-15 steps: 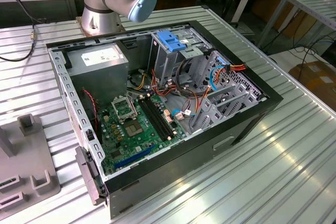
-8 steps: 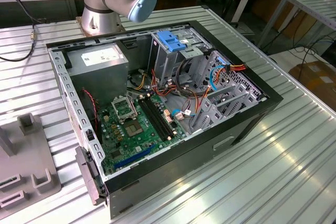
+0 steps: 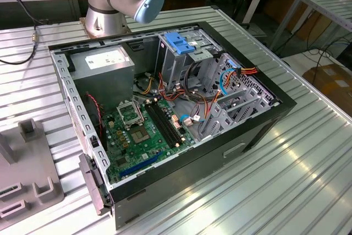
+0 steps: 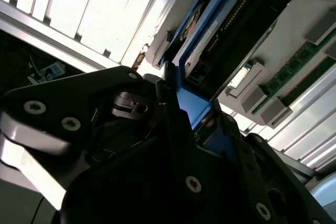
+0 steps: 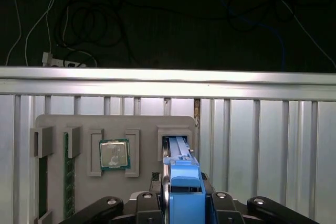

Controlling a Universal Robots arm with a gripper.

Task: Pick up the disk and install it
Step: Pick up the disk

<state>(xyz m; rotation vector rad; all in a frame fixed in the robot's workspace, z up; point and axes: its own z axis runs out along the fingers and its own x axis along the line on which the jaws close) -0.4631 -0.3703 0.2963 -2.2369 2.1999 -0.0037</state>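
Observation:
In the first wrist view the disk (image 5: 185, 182) stands edge-on, its bright blue rail toward the camera. Its far end lines up with a slot of the grey fixture tray (image 5: 142, 124). It still sits in that slot. My gripper (image 5: 185, 199) is shut on the disk, with a black finger pressed against each side of the blue rail. In the second wrist view the gripper (image 4: 197, 116) clamps the same blue rail, and the disk (image 4: 220, 30) shows its dark face and connector edge.
The open computer case (image 3: 258, 130) lies on the ribbed metal table (image 3: 297, 180), with a drive cage under a blue latch (image 3: 179, 42) and a grey power-supply box (image 3: 104, 64). The fixture tray (image 3: 22, 180) also holds a processor (image 5: 114, 155) and memory sticks (image 5: 67, 177).

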